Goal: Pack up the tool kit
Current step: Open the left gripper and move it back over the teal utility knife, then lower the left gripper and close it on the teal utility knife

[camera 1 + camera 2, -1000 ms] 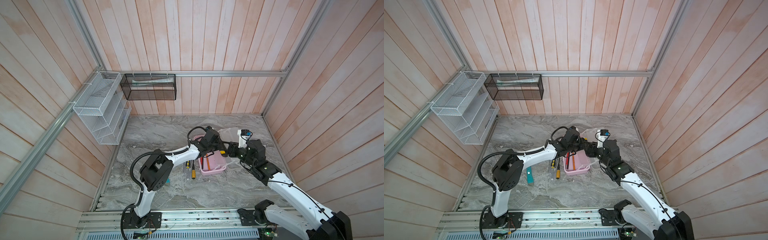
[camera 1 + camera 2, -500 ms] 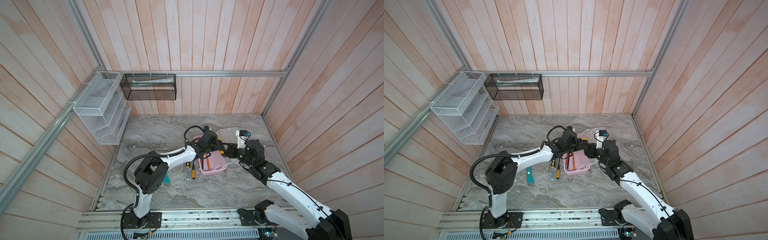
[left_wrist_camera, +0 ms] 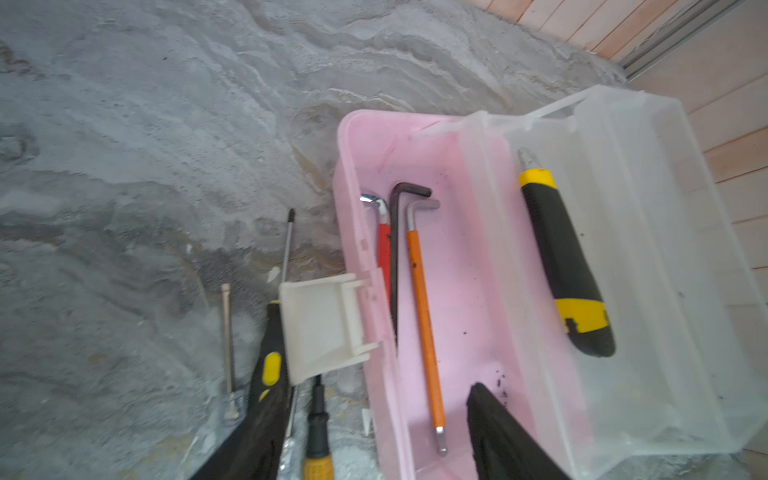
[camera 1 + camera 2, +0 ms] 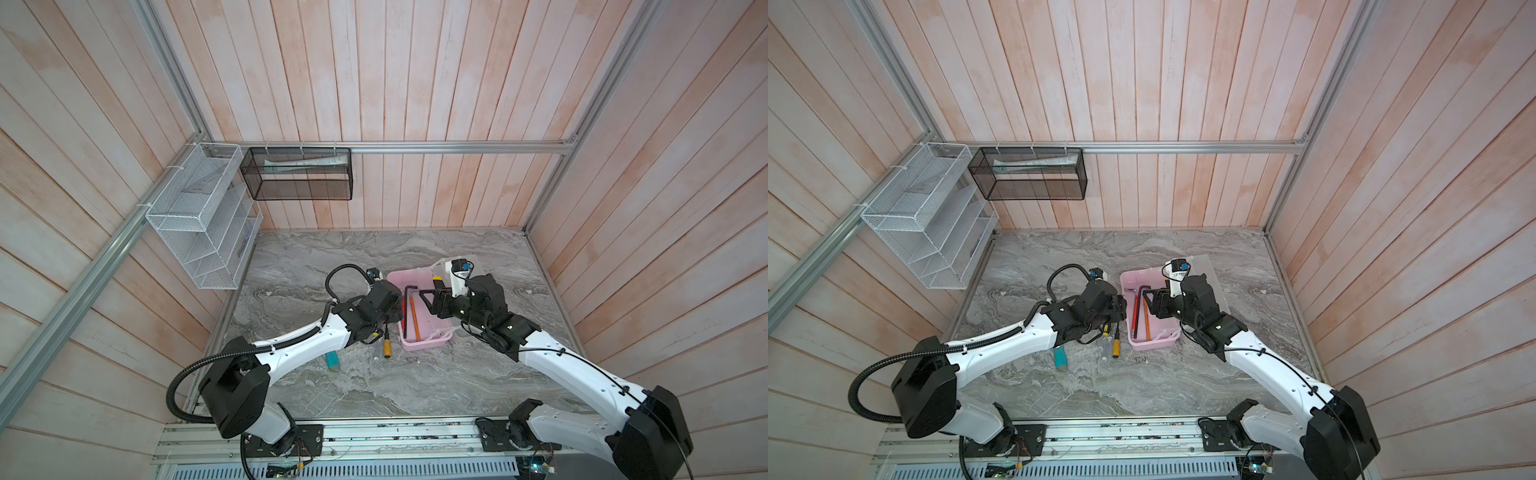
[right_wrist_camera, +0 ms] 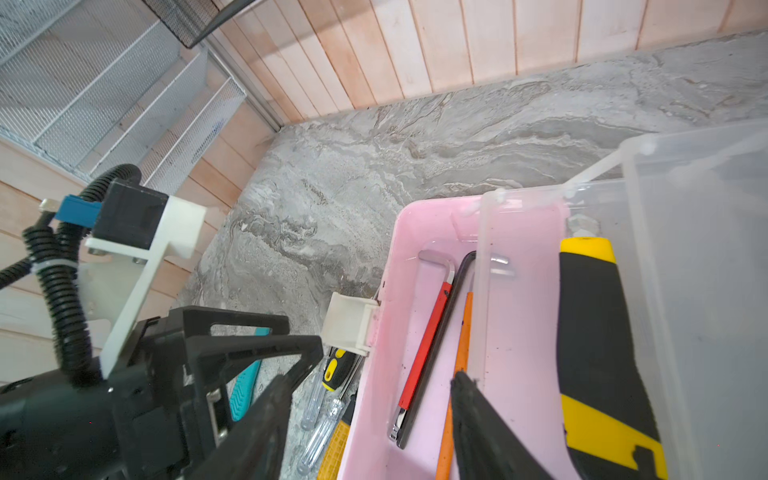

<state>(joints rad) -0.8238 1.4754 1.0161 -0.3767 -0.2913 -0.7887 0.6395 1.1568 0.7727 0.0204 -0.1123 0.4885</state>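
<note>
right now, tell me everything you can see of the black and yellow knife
The knife is a black-handled utility knife, plastic-looking, with a yellow collar behind a short metal tip and a yellow patch near its tail. It lies flat, lengthwise, in the open clear lid beside the pink box. Only the lid touches it.
</note>
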